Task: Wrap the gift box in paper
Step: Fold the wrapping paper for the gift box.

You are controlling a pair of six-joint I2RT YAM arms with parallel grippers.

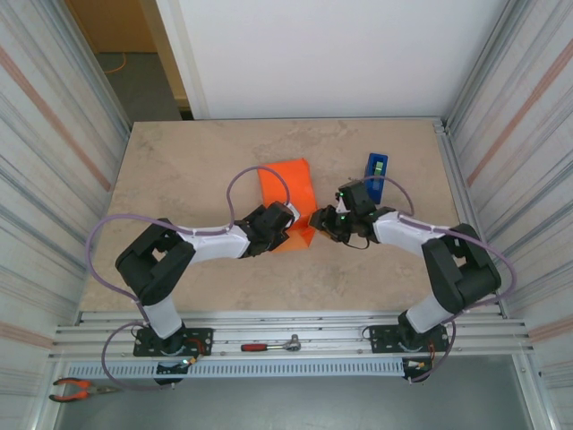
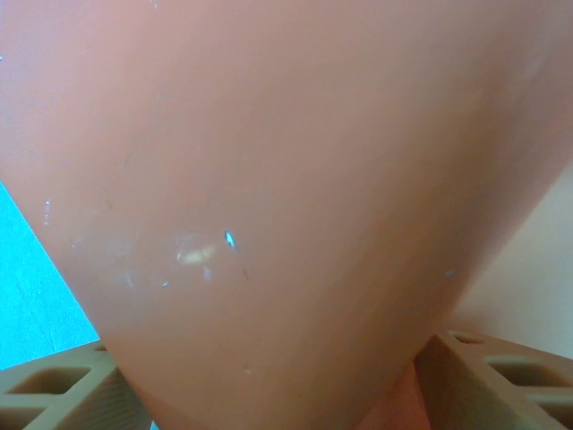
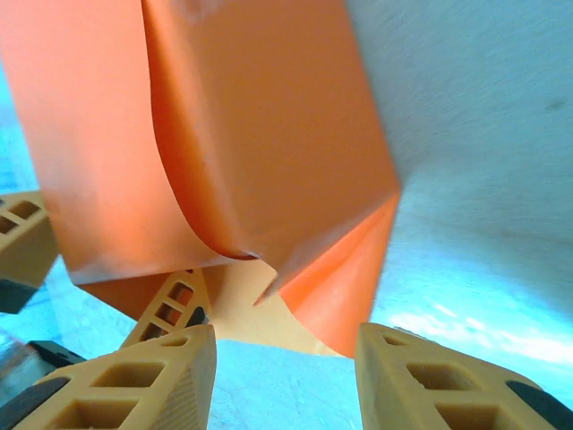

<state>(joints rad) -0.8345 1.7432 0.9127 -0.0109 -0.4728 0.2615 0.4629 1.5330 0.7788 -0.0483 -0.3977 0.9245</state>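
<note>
Box (image 1: 286, 186) mid-table, long axis running away from the arms. Left gripper (image 1: 286, 228) straddles its near end, jaws wide; whether it grips, can't tell. Right gripper (image 1: 320, 220), jaws apart and empty, faces the loose paper (image 3: 345, 278) corner just ahead.

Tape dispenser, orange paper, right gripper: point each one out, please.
blue tape dispenser (image 1: 376, 175), top external view, on its blue body.
orange paper (image 1: 286, 186), top external view, on the sheet's flat far part.
right gripper (image 3: 285, 339), right wrist view, midway between its fingertips.
</note>
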